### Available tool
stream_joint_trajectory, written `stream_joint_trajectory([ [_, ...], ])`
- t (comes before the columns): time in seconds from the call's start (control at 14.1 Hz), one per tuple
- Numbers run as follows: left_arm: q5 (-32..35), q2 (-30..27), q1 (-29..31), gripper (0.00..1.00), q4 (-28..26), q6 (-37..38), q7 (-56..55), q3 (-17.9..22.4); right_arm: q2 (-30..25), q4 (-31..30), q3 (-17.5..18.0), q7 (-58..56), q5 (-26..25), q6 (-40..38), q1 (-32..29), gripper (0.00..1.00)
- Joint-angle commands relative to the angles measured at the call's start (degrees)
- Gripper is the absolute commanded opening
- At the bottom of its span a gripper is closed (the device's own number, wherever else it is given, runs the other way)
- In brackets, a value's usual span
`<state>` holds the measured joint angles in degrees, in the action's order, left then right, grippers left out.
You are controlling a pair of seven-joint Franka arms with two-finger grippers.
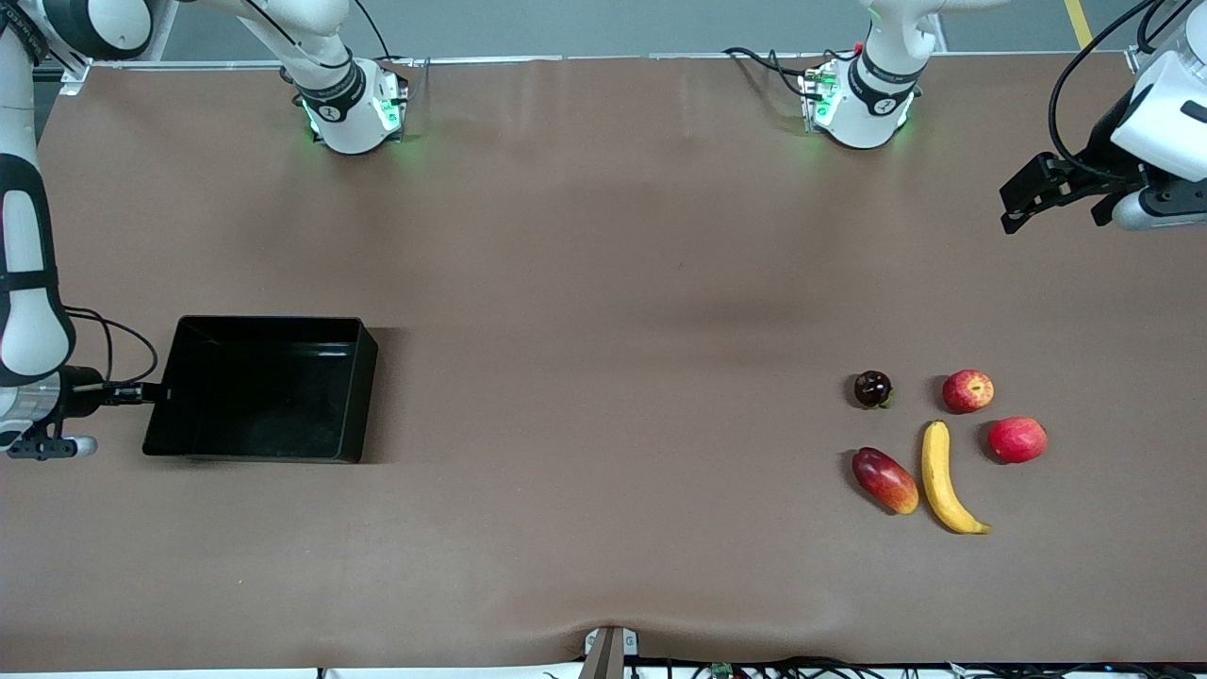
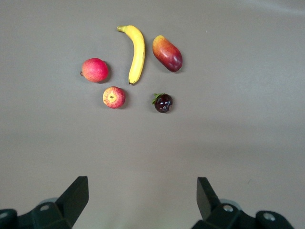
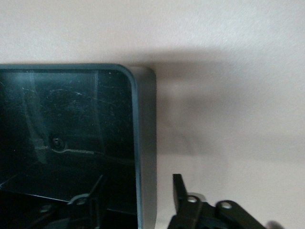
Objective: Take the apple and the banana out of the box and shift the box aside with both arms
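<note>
The black box [image 1: 366, 377] rests on the table toward the right arm's end. My right gripper [image 1: 151, 391] is open and straddles the box's end wall [image 3: 145, 119]. One finger [image 3: 90, 200] is inside the box, the other [image 3: 180, 191] outside, and a gap shows beside the wall. The yellow banana [image 1: 938, 471] [image 2: 138, 52] and the small red apple with yellow patches [image 1: 967, 390] [image 2: 114, 97] lie toward the left arm's end. My left gripper [image 1: 1014, 207] [image 2: 143, 195] hangs open and empty over bare table there, apart from the fruits.
Around the banana lie an all-red round fruit [image 1: 1016, 439] [image 2: 95, 70], a red-orange mango [image 1: 884, 480] [image 2: 167, 53] and a small dark fruit [image 1: 872, 389] [image 2: 163, 102]. Brown tabletop stretches between the box and the fruits.
</note>
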<state>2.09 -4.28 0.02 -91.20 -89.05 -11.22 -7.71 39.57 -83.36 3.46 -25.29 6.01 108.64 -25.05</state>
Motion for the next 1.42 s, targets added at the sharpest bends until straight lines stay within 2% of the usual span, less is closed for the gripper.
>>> stream_joint_trajectory([
  [0.0,-1.1,-0.4,-0.4,1.00,-1.0,0.2,1.2,0.4,-0.8,4.2,2.0,-2.9,1.0,-1.0,-1.8,1.00],
  [0.28,-1.0,-0.8,0.2,1.00,-1.0,1.0,1.6,0.5,-1.9,7.7,3.2,-8.3,1.3,0.3,-1.0,1.00],
  [0.5,-0.9,-1.0,0.2,1.00,-1.0,1.1,1.9,0.7,-1.6,9.9,3.5,-10.0,1.9,5.7,0.2,1.00],
  [0.64,-0.8,-1.0,0.2,1.00,-1.0,1.1,6.4,0.9,-1.9,14.9,3.3,-10.0,1.6,5.4,2.9,1.00],
  [0.78,-0.7,-1.1,0.8,1.00,-1.0,1.5,8.3,0.9,-2.1,18.5,2.3,-9.5,-0.4,5.3,7.4,1.00],
  [0.92,-0.7,-1.1,0.9,1.00,-0.9,1.6,8.7,0.9,-3.4,20.4,1.7,-8.9,-6.3,5.3,11.7,1.00],
  [1.06,-0.8,-1.3,0.9,1.00,-0.6,2.3,8.4,0.8,-5.4,20.6,1.7,-3.3,-7.0,3.4,14.8,1.00],
  [1.35,-0.8,-1.3,0.9,1.00,0.5,3.4,8.8,0.6,-11.2,20.2,2.0,14.6,-7.1,-6.0,19.1,1.00],
])
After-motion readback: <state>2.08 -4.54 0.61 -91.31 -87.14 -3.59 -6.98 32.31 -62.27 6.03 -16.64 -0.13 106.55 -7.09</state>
